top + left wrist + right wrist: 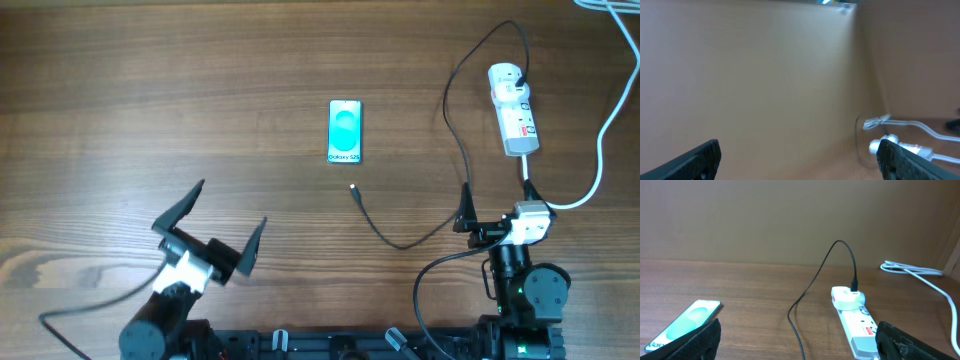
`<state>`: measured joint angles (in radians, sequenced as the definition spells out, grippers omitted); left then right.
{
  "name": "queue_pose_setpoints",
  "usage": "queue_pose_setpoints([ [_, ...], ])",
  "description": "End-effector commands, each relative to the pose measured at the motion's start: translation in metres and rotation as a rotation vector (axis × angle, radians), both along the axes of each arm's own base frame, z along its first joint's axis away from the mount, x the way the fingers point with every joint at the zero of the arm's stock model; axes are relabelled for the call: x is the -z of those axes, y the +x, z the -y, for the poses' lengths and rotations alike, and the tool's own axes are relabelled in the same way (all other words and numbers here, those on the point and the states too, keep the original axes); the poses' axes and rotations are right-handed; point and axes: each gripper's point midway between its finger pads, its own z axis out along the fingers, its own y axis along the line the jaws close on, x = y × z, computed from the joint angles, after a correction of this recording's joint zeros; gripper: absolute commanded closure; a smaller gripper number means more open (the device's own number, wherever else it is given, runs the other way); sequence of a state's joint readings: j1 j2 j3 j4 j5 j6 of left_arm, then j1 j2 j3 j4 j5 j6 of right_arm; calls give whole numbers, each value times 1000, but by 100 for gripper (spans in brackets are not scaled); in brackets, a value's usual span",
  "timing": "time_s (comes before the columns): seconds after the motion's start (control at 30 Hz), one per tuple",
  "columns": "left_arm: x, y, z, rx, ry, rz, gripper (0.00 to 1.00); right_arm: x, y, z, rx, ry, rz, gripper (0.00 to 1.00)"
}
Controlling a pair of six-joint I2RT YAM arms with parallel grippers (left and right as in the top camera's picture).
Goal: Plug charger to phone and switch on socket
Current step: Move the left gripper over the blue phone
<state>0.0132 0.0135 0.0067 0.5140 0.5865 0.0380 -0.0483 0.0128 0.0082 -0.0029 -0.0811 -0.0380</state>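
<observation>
phone [344, 131]: flat on the table [150, 100], screen up.
charger [400, 243]: tip just below phone, apart.
socket [512, 110]: well right of phone.
left tool [218, 228]: spread wide, empty.
right tool [497, 205]: spread wide, empty.

Soft, even light fills the overhead view; the table [150, 100] shows crisp wood grain and only faint shadows. The left wrist view is blurred and washed out, the socket [912, 148] soft-edged. The right wrist view is sharp, the phone [685, 322] screen glowing bright.
</observation>
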Motion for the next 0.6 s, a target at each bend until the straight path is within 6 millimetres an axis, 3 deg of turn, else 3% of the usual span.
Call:
queue_pose_setpoints([
  [0.0,-28,-19,6,70,-34,68,0,0,0,0,0,15,2,0],
  [0.1,-55,-12,-10,-9,-120,15,0,0,0,0,0,15,2,0],
  [0.2,-90,13,-16,-54,-142,-230,0,0,0,0,0,14,2,0],
  [0.23,-93,26,-15,-59,-126,-335,0,0,0,0,0,14,2,0],
  [0.3,-102,39,12,91,0,-479,0,0,0,0,0,15,2,0],
  [0.4,-101,58,37,299,34,-629,0,0,0,0,0,14,2,1],
  [0.57,-88,131,47,289,-173,-904,1,0,0,0,0,14,2,1],
])
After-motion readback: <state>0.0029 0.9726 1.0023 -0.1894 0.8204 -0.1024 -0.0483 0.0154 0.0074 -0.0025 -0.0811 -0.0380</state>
